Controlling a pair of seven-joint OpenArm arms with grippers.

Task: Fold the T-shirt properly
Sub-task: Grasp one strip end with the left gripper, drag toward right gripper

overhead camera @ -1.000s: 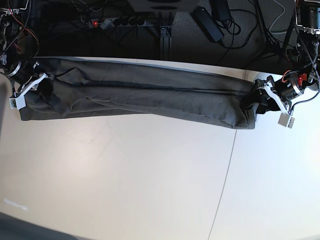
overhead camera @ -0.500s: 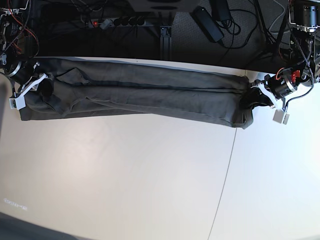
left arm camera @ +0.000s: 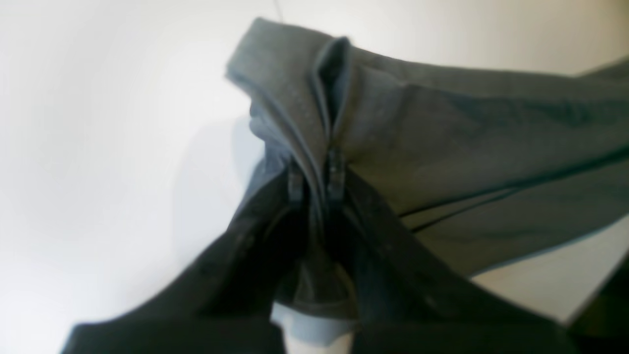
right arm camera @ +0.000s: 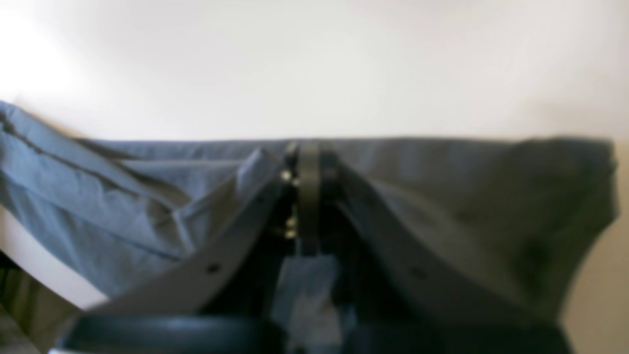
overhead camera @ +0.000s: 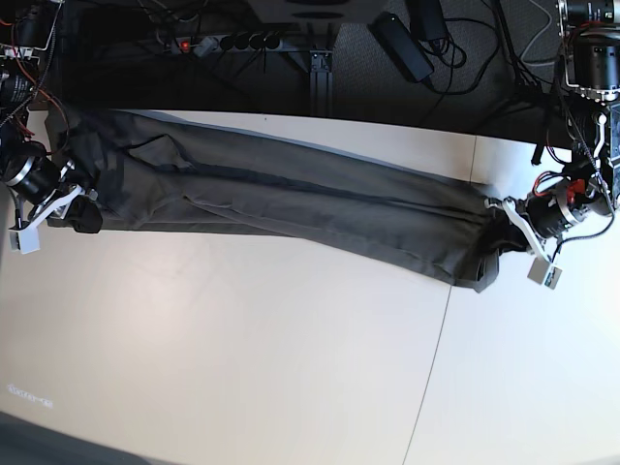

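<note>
- Across the far part of the white desk (overhead camera: 242,368) we see the T-shirt (overhead camera: 291,199) stretched into a long dark band, running from the base view's left edge down to the right.
- We hold one end with the left gripper (overhead camera: 496,232), on that view's right; its jaws are pinched tight on a bunched fold of the cloth.
- From the left wrist view, the left gripper (left arm camera: 316,183) has both tips pressed close with the T-shirt (left arm camera: 442,137) gathered between them, and the cloth spreads away to the right over the desk (left arm camera: 98,123).
- We hold the other end with the right gripper (overhead camera: 76,186), on the base view's left; its jaws are likewise closed on the cloth.
- From the right wrist view, the right gripper (right arm camera: 308,167) clamps the upper edge of the T-shirt (right arm camera: 467,196), which lies in soft folds to either side; the view is blurred, so we cannot tell which part of the garment it is.
- Behind the desk, a power strip (overhead camera: 237,42) and cables (overhead camera: 465,58) lie on the dark floor.
</note>
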